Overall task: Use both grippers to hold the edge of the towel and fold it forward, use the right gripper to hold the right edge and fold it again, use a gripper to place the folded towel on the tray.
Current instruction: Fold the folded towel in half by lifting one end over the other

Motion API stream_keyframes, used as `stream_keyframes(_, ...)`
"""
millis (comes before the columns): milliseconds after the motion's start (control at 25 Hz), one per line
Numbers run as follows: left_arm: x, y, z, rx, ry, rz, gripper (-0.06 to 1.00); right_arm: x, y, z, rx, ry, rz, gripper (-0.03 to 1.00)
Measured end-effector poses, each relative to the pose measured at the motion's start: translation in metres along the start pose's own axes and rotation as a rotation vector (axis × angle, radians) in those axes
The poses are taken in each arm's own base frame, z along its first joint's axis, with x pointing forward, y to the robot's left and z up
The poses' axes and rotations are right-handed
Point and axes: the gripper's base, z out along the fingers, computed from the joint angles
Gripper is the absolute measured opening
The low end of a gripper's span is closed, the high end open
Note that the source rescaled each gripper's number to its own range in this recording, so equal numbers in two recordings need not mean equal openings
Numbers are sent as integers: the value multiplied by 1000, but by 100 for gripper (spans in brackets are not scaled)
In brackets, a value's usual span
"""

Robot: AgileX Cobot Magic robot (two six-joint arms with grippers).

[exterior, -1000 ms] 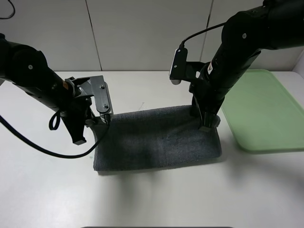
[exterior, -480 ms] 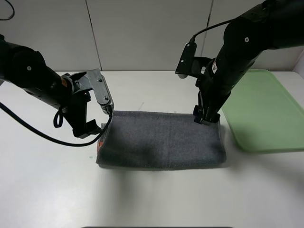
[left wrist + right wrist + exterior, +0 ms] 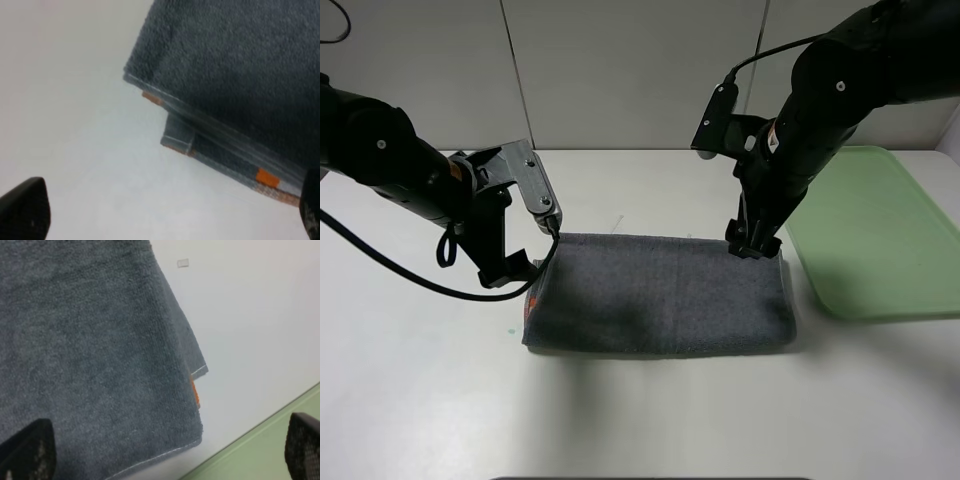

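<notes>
Exterior high view: towel (image 3: pixel 660 295) folded once on the worktop (image 3: pixel 620 420), beside the tray (image 3: pixel 880 250).
Left tool (image 3: pixel 512 272) and right tool (image 3: pixel 755 247) gape wide, empty, at its ends; second fold and placement remain.

The towel (image 3: pixel 660 295) is dark grey terry cloth, matt and nubbly; its hem (image 3: pixel 230 152) is flatter and smoother-woven. The tray (image 3: pixel 880 240) looks like smooth light green plastic. The table (image 3: pixel 620 420) is white, smooth, matt.
</notes>
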Motion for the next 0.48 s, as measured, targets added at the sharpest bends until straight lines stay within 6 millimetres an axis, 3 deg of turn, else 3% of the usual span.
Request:
stream_keyframes(240, -1, 1, -11, 4, 6, -5, 100, 0, 0, 0, -4, 1, 79, 100)
stream_keyframes(480, -7, 7, -58, -34, -32, -23, 100, 3, 4, 0, -39, 37, 197, 100)
